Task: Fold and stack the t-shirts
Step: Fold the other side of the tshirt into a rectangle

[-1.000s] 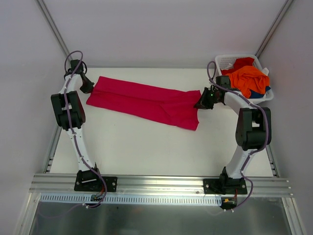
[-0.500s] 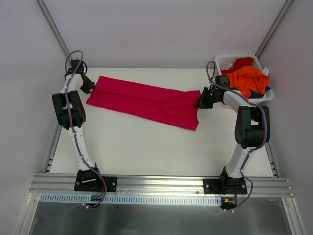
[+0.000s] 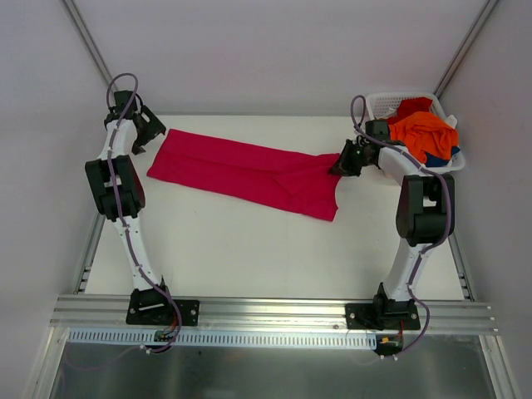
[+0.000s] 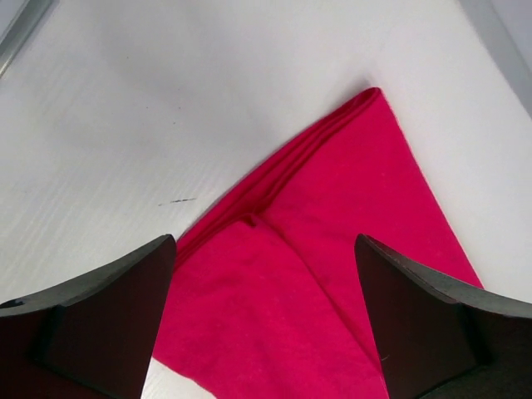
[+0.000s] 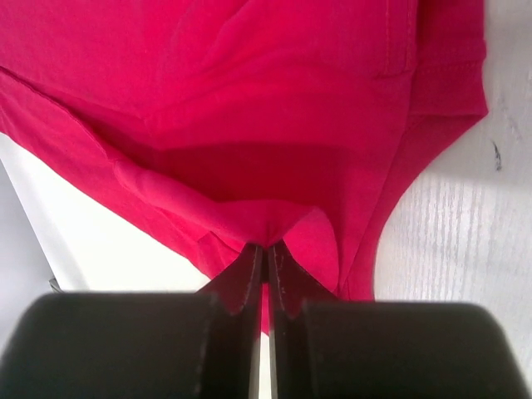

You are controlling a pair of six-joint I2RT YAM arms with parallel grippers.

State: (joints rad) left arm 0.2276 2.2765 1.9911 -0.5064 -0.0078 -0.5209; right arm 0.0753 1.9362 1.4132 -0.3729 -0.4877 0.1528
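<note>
Your right end effector (image 3: pixel 344 161) is clenched on the right end of the pink t-shirt (image 3: pixel 249 172), and your left end effector (image 3: pixel 152 133) is wide open, just off the shirt's upper left corner. The shirt lies long across the middle of the desk (image 3: pixel 249 249), upper left to right. A second ago the left one sat lower at that corner; now it has lifted away and let go.
</note>
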